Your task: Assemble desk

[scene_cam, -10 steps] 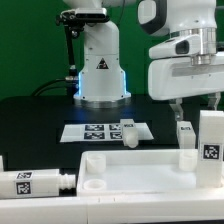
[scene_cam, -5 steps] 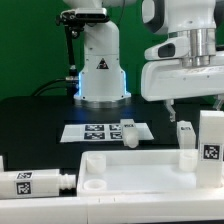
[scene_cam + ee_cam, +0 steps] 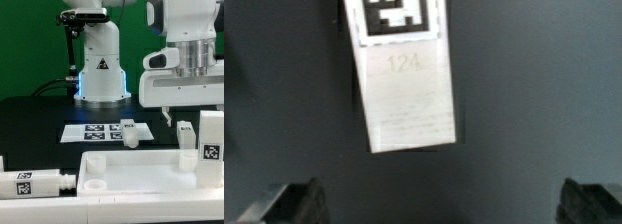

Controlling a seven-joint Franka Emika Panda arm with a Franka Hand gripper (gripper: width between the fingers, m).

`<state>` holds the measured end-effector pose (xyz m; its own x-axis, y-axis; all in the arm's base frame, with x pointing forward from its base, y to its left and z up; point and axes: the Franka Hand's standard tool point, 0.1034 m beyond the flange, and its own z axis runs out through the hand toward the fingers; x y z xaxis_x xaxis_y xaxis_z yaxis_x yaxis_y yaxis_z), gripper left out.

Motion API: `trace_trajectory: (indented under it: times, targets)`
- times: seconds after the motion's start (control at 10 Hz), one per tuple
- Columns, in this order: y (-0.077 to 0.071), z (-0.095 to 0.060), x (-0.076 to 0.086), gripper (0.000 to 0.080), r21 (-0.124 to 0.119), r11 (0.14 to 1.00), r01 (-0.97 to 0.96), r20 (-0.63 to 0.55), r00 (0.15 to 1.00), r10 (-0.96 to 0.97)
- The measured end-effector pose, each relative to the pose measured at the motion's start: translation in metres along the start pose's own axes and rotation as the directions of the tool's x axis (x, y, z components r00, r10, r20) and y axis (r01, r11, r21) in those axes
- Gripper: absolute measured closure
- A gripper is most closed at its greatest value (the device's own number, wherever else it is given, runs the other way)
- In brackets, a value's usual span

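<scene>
Two views, one after the other. Exterior: hangs from the arm (image 3: 185, 30) above the dark tabletop (image 3: 40, 115), jaws spread fully wide and gripping nothing. Puts a small leg (image 3: 185, 130) just below the jaws, untouched; an upright leg (image 3: 211, 140) below and toward the exterior view's right; the desk panel (image 3: 140, 165) lower and nearer the camera. Wrist: looks down on a tagged leg (image 3: 407, 95) lying flat, ahead of the jaws and not between them. Shows fingertips (image 3: 287, 205) far apart over bare tabletop.
</scene>
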<state>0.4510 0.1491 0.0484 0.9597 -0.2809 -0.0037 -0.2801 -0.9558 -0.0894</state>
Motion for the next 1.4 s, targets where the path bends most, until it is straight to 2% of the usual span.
trace_trajectory:
  times: [0.1, 0.2, 0.3, 0.4, 0.7, 0.8, 0.9, 1.1, 1.2, 1.3, 1.4]
  targets:
    - [0.003, 0.001, -0.003, 0.015, -0.012, 0.999, 0.049, 0.043, 0.998, -0.048]
    - [0.003, 0.0, 0.0, 0.015, -0.013, 0.988, 0.156, 0.127, 0.98, -0.153]
    - [0.002, 0.002, 0.012, 0.015, 0.0, 0.977, 0.215, 0.167, 0.963, -0.212]
    - [0.003, 0.004, 0.013, 0.015, 0.009, 0.97, 0.242, 0.233, 0.943, -0.237]
    - [0.004, 0.005, 0.01, 0.015, 0.012, 0.974, 0.225, 0.395, 0.894, -0.212]
    - [0.006, 0.006, -0.003, 0.015, 0.0, 0.979, 0.203, 0.503, 0.846, -0.176]
    - [0.005, 0.007, -0.009, 0.015, -0.009, 0.981, 0.196, 0.595, 0.789, -0.152]
    - [0.01, 0.01, -0.014, 0.015, -0.016, 0.981, 0.192, 0.673, 0.728, -0.131]
    - [0.013, 0.01, -0.018, 0.015, -0.018, 0.982, 0.189, 0.734, 0.669, -0.115]
    - [0.013, 0.013, -0.015, 0.015, -0.019, 0.982, 0.187, 0.764, 0.636, -0.107]
    - [0.013, 0.016, -0.014, 0.015, -0.022, 0.983, 0.181, 0.764, 0.637, -0.1]
